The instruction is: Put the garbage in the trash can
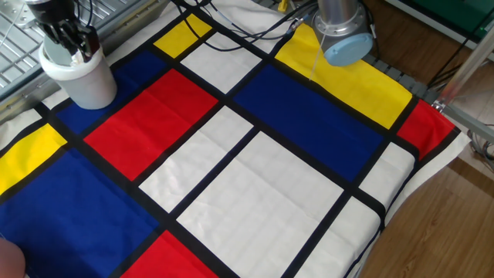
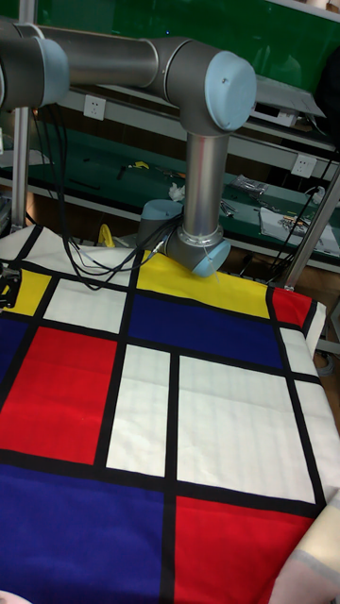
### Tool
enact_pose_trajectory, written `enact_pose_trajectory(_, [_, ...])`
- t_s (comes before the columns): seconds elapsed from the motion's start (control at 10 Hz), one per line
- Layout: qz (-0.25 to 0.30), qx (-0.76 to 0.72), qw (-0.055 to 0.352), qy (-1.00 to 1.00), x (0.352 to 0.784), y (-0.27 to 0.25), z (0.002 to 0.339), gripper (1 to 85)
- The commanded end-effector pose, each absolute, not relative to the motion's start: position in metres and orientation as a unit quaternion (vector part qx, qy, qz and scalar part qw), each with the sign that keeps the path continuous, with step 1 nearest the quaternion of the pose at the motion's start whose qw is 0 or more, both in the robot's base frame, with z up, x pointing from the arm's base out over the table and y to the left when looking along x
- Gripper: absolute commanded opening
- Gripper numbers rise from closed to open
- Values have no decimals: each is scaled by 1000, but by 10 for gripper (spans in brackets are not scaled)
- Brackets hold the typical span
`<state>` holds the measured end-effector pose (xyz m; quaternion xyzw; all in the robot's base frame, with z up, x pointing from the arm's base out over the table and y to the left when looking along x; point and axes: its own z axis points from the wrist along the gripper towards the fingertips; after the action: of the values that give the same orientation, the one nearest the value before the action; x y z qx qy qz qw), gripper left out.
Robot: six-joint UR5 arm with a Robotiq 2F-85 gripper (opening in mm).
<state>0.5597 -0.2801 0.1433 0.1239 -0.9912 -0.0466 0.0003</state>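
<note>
In the fixed view we see the gripper (image 1: 77, 48) at the far left corner of the counter (image 1: 255, 193), its dark fingers (image 1: 86, 46) dipped into the mouth of the trash can (image 1: 83, 77); whether the fingers are spread or closed we cannot tell, since the rim and the dark body hide their tips; something pale shows between them at the rim, but we cannot make out if it is the garbage, and we cannot find the garbage anywhere on the cloth. The trash can stands upright on a blue panel of the checked cloth (image 1: 201, 147), just beside the red panel, with a yellow panel nearer to us along the left edge. The cloth covers the counter in red, blue, yellow and white blocks parted by black bands. At the far side the arm (image 1: 340, 31) rises from its base by a yellow panel, its light blue joint cap facing us, with black cables (image 1: 247, 31) lying across the cloth behind it. In the tall fixed view we see the arm (image 2: 203, 142) reach up and bend left out of the picture; the dark fingers show at the left edge, but the trash can does not appear there.
</note>
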Motion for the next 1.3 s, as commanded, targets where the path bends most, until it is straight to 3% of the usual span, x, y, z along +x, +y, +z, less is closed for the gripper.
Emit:
enact_pose_trajectory(0.0, [-52,120,-4,-991,561,-277,141,473])
enact_pose_trajectory(0.5, [-48,109,-4,-993,560,-261,139,460])
enact_pose_trajectory(1.2, [-10,134,23,-991,551,-293,153,507])
